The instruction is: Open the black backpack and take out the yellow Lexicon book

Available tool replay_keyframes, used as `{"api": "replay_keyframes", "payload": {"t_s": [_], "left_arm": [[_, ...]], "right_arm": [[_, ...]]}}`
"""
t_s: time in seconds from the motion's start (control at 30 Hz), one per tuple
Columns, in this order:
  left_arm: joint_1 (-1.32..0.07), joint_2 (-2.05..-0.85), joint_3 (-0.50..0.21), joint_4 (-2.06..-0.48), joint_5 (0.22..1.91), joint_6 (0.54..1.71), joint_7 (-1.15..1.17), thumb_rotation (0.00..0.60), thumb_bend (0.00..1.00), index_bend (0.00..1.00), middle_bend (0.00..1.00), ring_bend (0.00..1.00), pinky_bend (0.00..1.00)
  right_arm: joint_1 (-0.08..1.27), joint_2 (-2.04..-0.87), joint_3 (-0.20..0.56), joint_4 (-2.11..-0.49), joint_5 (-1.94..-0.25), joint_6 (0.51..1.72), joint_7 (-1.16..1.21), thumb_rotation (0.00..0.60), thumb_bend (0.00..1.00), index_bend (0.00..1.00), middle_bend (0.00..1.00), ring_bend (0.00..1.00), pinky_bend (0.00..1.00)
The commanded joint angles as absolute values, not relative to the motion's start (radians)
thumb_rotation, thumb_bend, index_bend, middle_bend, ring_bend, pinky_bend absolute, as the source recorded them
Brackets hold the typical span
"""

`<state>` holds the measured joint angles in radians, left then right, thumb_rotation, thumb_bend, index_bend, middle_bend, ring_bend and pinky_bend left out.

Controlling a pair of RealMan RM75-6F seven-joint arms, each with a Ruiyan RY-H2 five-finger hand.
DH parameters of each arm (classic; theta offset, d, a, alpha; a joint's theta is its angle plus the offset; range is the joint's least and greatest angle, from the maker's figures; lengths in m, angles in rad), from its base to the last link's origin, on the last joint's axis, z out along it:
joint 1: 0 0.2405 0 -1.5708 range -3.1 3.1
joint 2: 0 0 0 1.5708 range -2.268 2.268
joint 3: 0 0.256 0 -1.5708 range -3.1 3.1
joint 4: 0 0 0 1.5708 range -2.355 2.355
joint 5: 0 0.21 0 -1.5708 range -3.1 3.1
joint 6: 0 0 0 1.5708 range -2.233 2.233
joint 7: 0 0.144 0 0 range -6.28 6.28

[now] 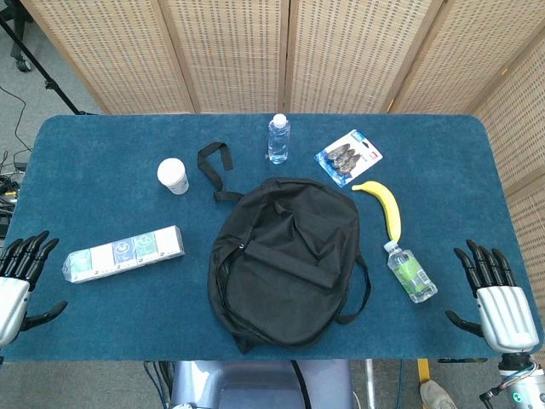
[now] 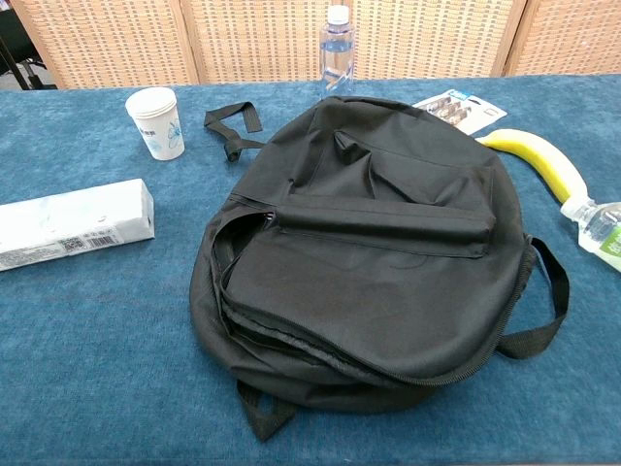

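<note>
The black backpack (image 1: 285,260) lies flat in the middle of the blue table, front pocket up; the chest view shows the backpack (image 2: 369,252) with its main zipper partly open and straps trailing. No yellow book shows in either view. My left hand (image 1: 19,277) hovers at the table's left edge, fingers apart, holding nothing. At the right front corner my right hand (image 1: 494,294) also hovers with fingers spread and empty. Both hands are well away from the bag and absent from the chest view.
A white paper cup (image 1: 173,175), a long box (image 1: 124,253), a water bottle (image 1: 278,138), a blister pack (image 1: 348,157), a banana (image 1: 386,207) and a small green-labelled bottle (image 1: 409,271) surround the bag. A wicker screen (image 1: 289,51) stands behind the table (image 1: 102,145).
</note>
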<state>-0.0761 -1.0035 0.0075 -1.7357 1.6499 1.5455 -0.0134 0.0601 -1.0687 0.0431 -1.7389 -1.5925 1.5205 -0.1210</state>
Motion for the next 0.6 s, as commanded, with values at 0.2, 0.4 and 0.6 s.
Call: {"api": "replay_keyframes", "payload": {"t_s": [0.2,0.4,0.6], "left_arm": [[-0.079,-1.012,0.006,-1.736,1.640,1.535,0.009,0.600,0.16,0.00,0.00,0.00,0.00],[-0.079,-1.022,0.003,-1.732,1.636,1.535,0.027,0.600,0.16,0.00,0.00,0.00,0.00],[-0.078,-1.039,0.002,-1.726,1.643,1.544,0.048,0.600,0.16,0.00,0.00,0.00,0.00]], "right_arm": [[0.058,-1.063,0.045,-1.742,-1.590,1.527,-0.107,0.600,0.00,0.00,0.00,0.00,0.00],[0.068,-1.058,0.035,-1.765,-1.637,1.524,-0.118,0.600,0.00,0.00,0.00,0.00,0.00],[0.163,-1.000,-0.010,-1.788,-1.750,1.379,-0.055,0.600,0.00,0.05,0.00,0.00,0.00]]}}
